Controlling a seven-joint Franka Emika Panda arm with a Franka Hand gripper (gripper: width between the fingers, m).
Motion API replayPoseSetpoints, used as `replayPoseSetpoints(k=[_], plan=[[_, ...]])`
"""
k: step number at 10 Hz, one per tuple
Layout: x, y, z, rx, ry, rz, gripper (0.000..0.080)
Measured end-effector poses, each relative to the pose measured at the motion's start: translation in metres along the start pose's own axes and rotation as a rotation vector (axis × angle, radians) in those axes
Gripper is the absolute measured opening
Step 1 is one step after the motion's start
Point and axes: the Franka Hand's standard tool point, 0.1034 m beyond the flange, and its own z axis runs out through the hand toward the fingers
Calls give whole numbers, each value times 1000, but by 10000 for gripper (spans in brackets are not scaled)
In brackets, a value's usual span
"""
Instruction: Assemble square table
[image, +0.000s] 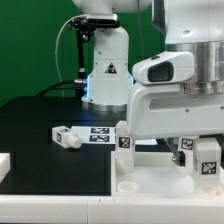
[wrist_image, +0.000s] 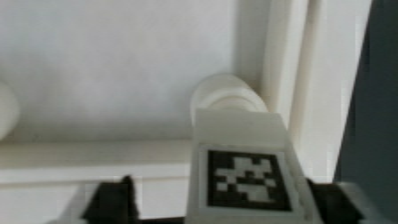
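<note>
The tabletop (image: 150, 186) lies at the exterior view's five o'clock; the gripper (wrist_image: 217, 205) straddles a tagged leg (wrist_image: 240, 150) tipped against its corner, clamped or not I cannot tell; another leg (image: 67, 137) lies loose at ten o'clock of the tabletop, so some assembly likely remains.

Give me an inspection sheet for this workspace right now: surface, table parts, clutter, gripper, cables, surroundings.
Surface: black work surface; the marker board lies flat on it.
Job's things: white plastic square tray-like tabletop at the exterior view's lower right; short white tagged block leg with its end at an inner corner of the tabletop; second white leg lying loose on the black surface.
Clutter: white object, cut off at the exterior view's left edge, unidentified.
Grippers: gripper straddles the tagged leg; grip cannot be told.
Cables: black cable looping beside the white robot base.
Surroundings: green backdrop.
</note>
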Motion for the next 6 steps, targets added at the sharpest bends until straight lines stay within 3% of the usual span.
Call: replayPoseSetpoints(k=[1,6], plan=[[0,0,0,0,0,85,277],[-1,-3,2,4,18,573,279]])
